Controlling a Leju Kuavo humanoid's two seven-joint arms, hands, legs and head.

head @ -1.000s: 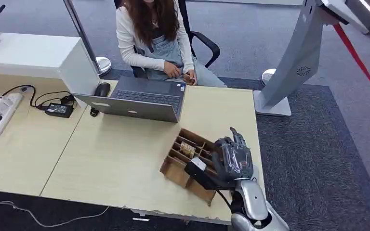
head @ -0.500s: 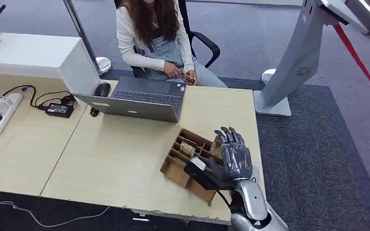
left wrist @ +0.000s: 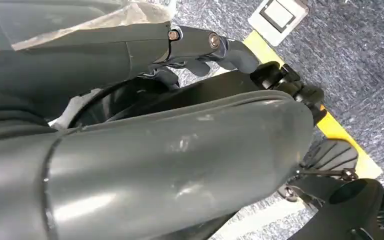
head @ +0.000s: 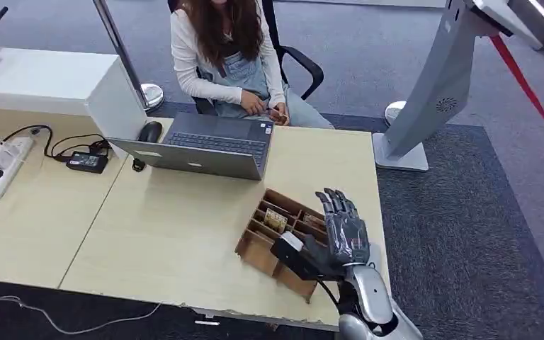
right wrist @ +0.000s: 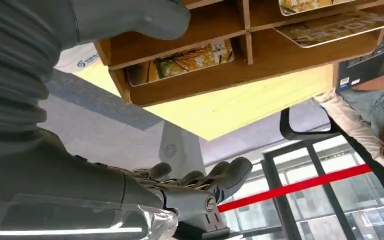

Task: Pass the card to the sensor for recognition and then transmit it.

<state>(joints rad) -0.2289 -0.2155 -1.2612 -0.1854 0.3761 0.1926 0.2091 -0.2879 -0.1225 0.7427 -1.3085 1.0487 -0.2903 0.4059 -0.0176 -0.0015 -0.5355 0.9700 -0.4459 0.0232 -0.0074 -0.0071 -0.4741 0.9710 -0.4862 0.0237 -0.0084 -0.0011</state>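
One dark many-fingered right hand [head: 343, 230] hovers over the far-right end of the brown wooden divided tray [head: 255, 244], fingers spread and pointing away from the robot, nothing in it. The tray sits on the pale wooden bench [head: 177, 227] near the front right corner. A few printed cards lie in the tray's slots: one yellow-and-green picture card [right wrist: 180, 62] in a slot right under the thumb, another card [head: 275, 218] in a slot on the laptop side. The grey open laptop [head: 205, 147] is beyond the tray, with a person in a white top [head: 219, 57] seated behind it. The grey slanted stand [head: 435, 85] is off the bench, beyond the tray to the right. The left hand [left wrist: 205, 47] hangs over grey carpet, can't tell its state.
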